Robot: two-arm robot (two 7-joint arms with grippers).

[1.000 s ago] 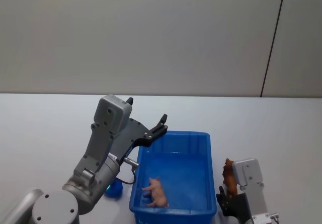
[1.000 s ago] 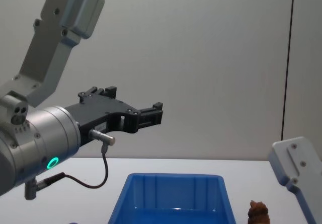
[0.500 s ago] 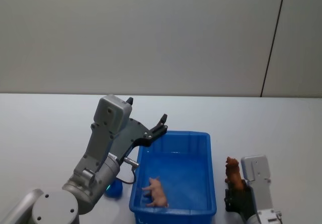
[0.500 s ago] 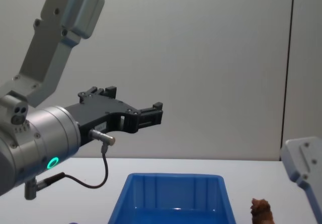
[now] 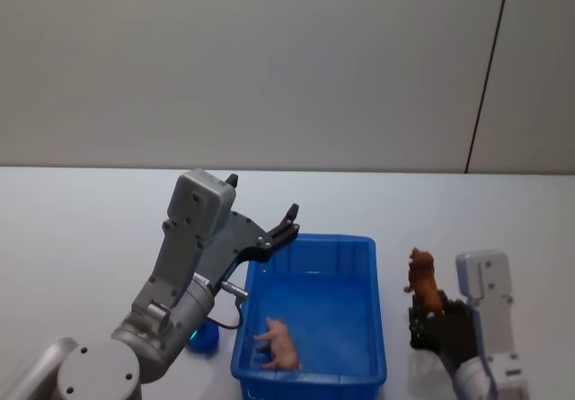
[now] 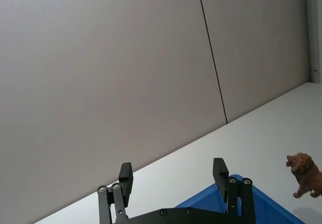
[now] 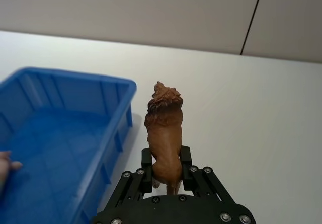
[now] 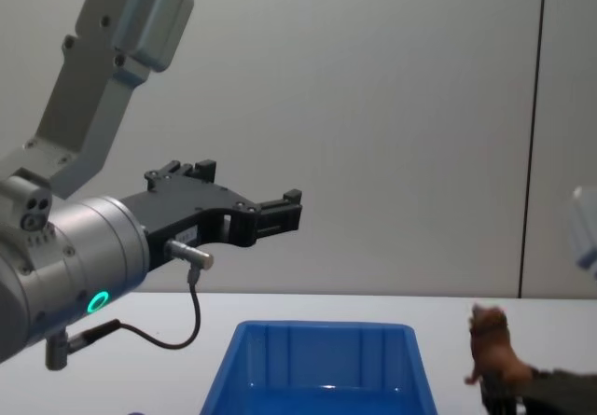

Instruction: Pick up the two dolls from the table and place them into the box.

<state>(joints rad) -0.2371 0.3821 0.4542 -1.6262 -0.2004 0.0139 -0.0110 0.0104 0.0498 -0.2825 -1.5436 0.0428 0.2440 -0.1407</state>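
The blue box [image 5: 310, 239] sits on the white table [image 5: 81, 229], and the pale pink doll [image 5: 278, 344] lies inside it near the front wall. My right gripper [image 5: 428, 317] is shut on the brown doll [image 5: 421, 278], holding it upright in the air just right of the box. In the right wrist view, the fingers [image 7: 147, 169] clamp the brown doll [image 7: 164, 126] at its lower body, beside the box's rim [image 7: 75, 75]. My left gripper [image 5: 262, 195] hangs open and empty above the box's far left corner. From the chest, the brown doll [image 8: 492, 348] shows raised to the right of the box [image 8: 322, 370].
White tabletop [image 7: 251, 108] stretches to the right of the box and behind it. A grey wall with a dark vertical seam [image 5: 485, 72] rises at the back. The left arm's big elbow [image 8: 121, 23] stands high on the left.
My right gripper has lifted the brown doll up off the table and carried it a little to the right. The left arm and the pink doll have not moved.
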